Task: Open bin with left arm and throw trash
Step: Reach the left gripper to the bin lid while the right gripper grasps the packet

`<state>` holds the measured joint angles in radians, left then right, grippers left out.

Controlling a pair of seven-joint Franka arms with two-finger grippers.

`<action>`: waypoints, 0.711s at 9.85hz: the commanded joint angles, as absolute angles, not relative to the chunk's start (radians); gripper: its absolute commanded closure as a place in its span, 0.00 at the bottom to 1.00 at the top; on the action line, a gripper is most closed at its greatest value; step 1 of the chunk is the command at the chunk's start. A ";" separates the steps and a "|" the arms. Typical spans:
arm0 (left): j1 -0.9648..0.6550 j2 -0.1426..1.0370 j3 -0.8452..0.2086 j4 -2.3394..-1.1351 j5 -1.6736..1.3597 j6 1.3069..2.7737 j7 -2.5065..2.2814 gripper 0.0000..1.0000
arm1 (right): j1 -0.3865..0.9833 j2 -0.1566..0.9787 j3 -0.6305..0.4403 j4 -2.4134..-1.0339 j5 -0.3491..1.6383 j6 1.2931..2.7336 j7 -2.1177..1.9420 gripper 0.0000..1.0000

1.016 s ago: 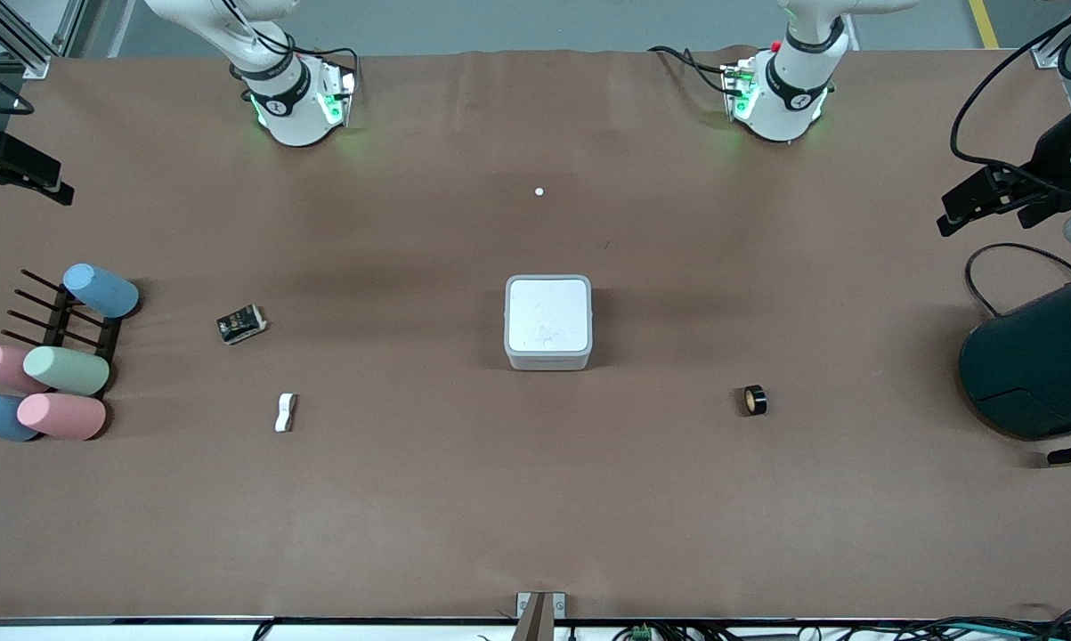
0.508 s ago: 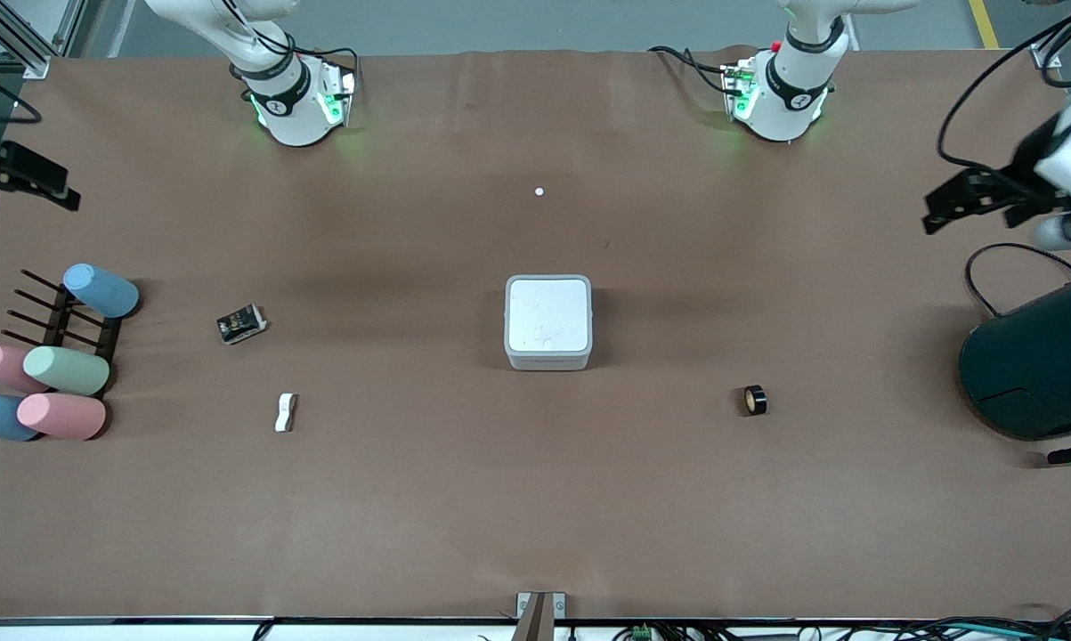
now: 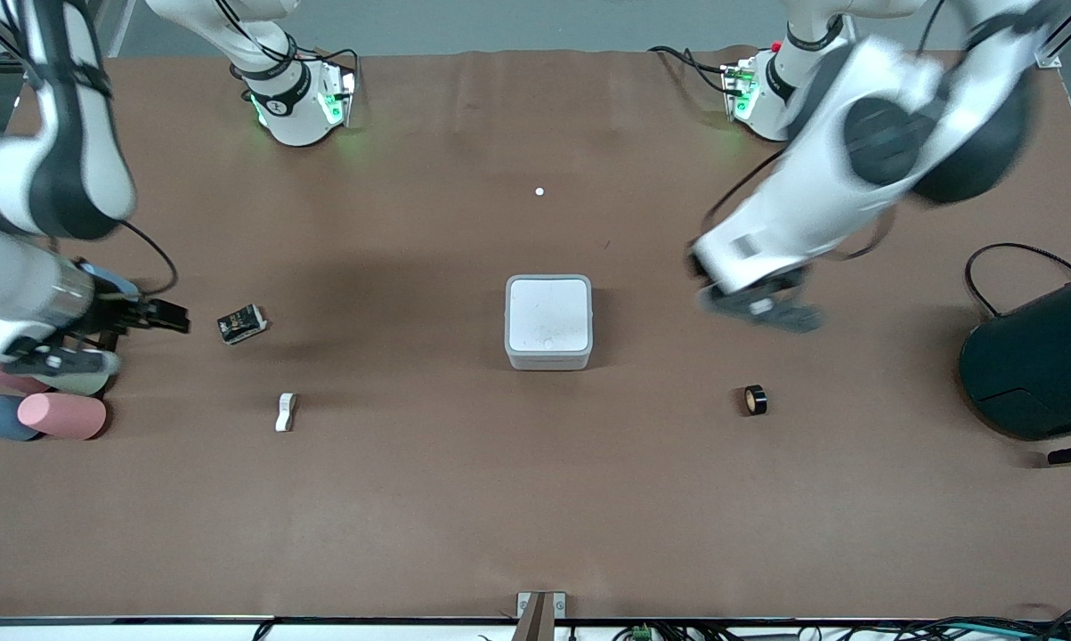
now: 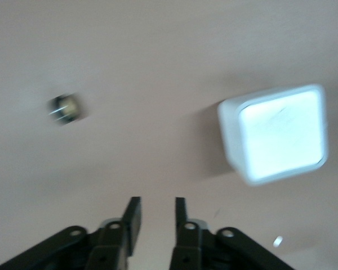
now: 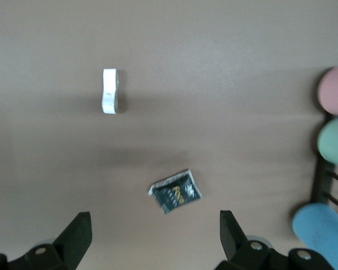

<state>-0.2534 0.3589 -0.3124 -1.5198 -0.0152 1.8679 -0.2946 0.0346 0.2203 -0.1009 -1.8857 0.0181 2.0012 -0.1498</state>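
Now: bin (image 3: pixel 548 320) lid down | left claw (image 4: pixel 156 216) narrow | right claw (image 5: pixel 155 233) wide

Table (image 3: pixel 535 516) covered in brown sheet. Landmark: bin (image 3: pixel 548 321), lid shut, mid-table.

- Tape roll (image 3: pixel 755 400): toward the left arm's end from the bin, slightly nearer the front camera.
- Black packet (image 3: pixel 240 323): toward the right arm's end, level with the bin.
- White strip (image 3: pixel 285 412): same end, nearer the camera than the bin.
- Pastel cylinders (image 3: pixel 61 416) and dark rack: at the edge of the right arm's end.
- Dark teal container (image 3: pixel 1038 369): at the left arm's end.
- Small white dot (image 3: pixel 539 191): farther from the camera than the bin.
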 commanded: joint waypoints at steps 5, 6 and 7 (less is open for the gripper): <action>-0.448 0.643 -0.311 -1.465 -0.006 2.310 -0.560 1.00 | -0.003 0.251 -0.098 -2.265 0.020 2.468 -0.394 0.00; -0.452 0.661 -0.310 -1.466 -0.003 2.315 -0.560 1.00 | -0.003 0.270 -0.098 -2.273 0.020 2.489 -0.417 0.00; -0.463 0.675 -0.307 -1.470 0.012 2.321 -0.563 1.00 | -0.003 0.288 -0.098 -2.281 0.020 2.493 -0.417 0.00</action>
